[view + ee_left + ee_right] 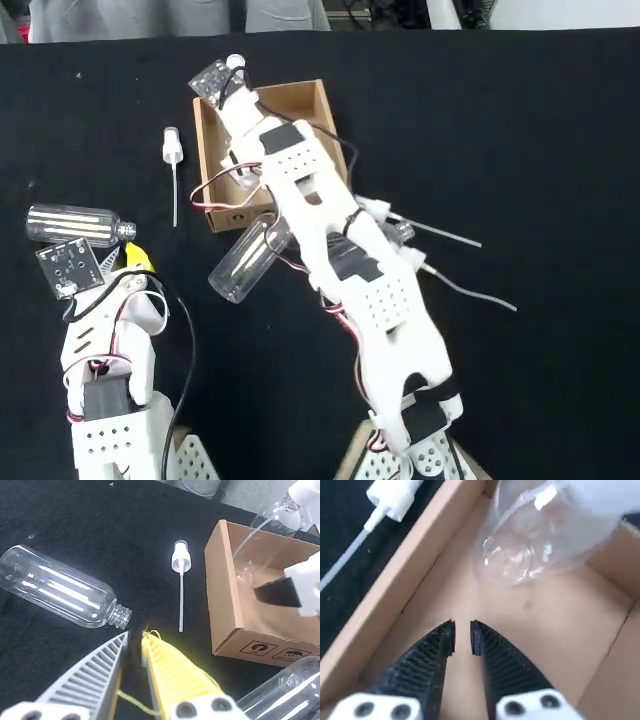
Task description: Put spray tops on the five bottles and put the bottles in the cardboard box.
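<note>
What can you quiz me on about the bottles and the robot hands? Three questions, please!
1. True or false: the bottle lying near the left gripper has its neck capped.
2. What lies in the cardboard box, in front of the right gripper?
A) a clear bottle
B) a spoon
C) a yellow cup
3. Fill in: the left gripper has one grey finger and one ____ finger.

Key:
1. False, its neck is open.
2. A.
3. Yellow.
</note>
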Controlling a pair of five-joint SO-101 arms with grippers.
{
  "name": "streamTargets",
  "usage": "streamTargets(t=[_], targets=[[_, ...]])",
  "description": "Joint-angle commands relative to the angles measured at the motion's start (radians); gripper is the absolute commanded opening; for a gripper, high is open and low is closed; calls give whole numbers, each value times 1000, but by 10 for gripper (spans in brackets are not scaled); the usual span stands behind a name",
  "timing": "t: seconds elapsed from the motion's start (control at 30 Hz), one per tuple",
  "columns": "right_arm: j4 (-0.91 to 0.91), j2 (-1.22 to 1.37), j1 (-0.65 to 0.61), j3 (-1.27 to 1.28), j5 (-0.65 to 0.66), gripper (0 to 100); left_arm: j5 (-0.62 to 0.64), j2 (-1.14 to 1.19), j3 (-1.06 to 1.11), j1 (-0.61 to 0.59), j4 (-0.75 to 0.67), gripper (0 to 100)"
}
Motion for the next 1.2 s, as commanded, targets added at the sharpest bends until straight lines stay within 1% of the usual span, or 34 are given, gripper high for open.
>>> streamTargets(t=[0.0, 0.67, 0.77, 0.83, 0.9, 1.17], targets=[[-31, -18, 49, -67, 6, 11, -8, -9, 24, -1, -25, 36], [-341, 99, 51, -64, 6, 11, -8, -9, 24, -1, -25, 36], [-348, 104, 51, -62, 6, 11, -8, -9, 24, -1, -25, 36], [-325, 97, 49, -64, 6, 11, -8, -9, 24, -1, -25, 36], [-259, 88, 46, -81, 9, 11, -8, -9, 22, -1, -25, 36], [77, -19, 61, -179, 6, 11, -8, -9, 21, -1, -25, 36]])
